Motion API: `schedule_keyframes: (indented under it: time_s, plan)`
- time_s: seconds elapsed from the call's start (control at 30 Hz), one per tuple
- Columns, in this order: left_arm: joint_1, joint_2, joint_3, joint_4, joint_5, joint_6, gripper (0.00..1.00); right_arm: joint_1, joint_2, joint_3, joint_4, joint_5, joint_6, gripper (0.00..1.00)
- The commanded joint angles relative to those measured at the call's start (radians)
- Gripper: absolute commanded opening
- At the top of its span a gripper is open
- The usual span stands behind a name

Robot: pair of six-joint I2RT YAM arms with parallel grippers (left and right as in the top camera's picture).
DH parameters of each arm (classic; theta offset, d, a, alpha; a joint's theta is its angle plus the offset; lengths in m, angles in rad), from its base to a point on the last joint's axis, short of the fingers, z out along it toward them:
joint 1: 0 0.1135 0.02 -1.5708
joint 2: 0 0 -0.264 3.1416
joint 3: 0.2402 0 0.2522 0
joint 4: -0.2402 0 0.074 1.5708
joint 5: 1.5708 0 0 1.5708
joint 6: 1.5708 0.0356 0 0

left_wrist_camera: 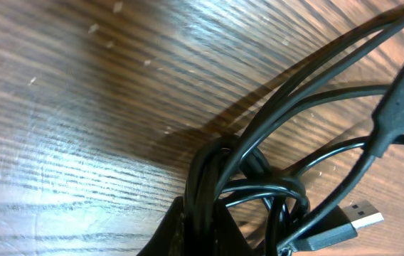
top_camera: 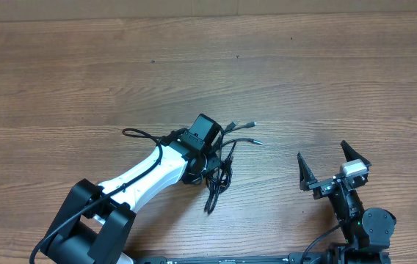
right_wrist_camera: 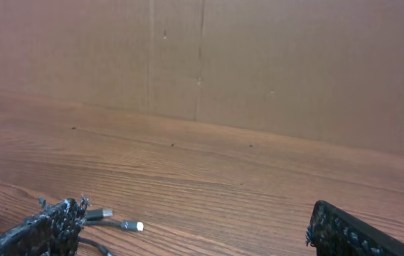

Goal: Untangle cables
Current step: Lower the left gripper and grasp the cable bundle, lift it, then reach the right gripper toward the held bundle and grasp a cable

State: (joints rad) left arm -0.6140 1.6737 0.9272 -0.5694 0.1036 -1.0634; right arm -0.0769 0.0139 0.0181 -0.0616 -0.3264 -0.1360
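The cables (top_camera: 223, 167) are a bunch of thin black cords with silvery-tipped plugs, lying at the table's middle. My left gripper (top_camera: 210, 163) sits down on the bunch. In the left wrist view its dark fingers (left_wrist_camera: 205, 235) are shut among the cables (left_wrist_camera: 273, 178), and a USB plug (left_wrist_camera: 344, 222) lies at the lower right. My right gripper (top_camera: 332, 167) is open and empty, well to the right of the bunch. In the right wrist view two plugs (right_wrist_camera: 120, 220) show at the far left past its left finger.
A cardboard wall (right_wrist_camera: 259, 64) stands behind the wooden table (top_camera: 304, 81). One loose cable loop (top_camera: 139, 133) lies beside the left arm's white body (top_camera: 150, 172).
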Motion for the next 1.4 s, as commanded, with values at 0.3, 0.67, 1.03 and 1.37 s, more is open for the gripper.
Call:
schedule_keyframes:
  time_s: [0.3, 0.67, 1.03, 1.37]
  plan:
    - [0.0, -0.173, 0.262, -0.245, 0.195, 0.644, 0.04, 0.005, -0.003, -0.01, 0.006, -0.004, -0.008, 1.0]
    - [0.0, -0.277, 0.414, -0.57, -0.062, 0.709, 0.05, 0.005, -0.003, -0.01, 0.006, -0.004, -0.008, 1.0]
    - [0.0, -0.279, 0.414, -0.583, -0.07, 0.709, 0.04, 0.005, -0.003, 0.005, 0.077, -0.035, 0.347, 1.0]
    - [0.0, -0.279, 0.414, -0.566, -0.07, 0.708, 0.04, 0.005, 0.04, 0.225, -0.143, -0.151, 0.581, 1.0]
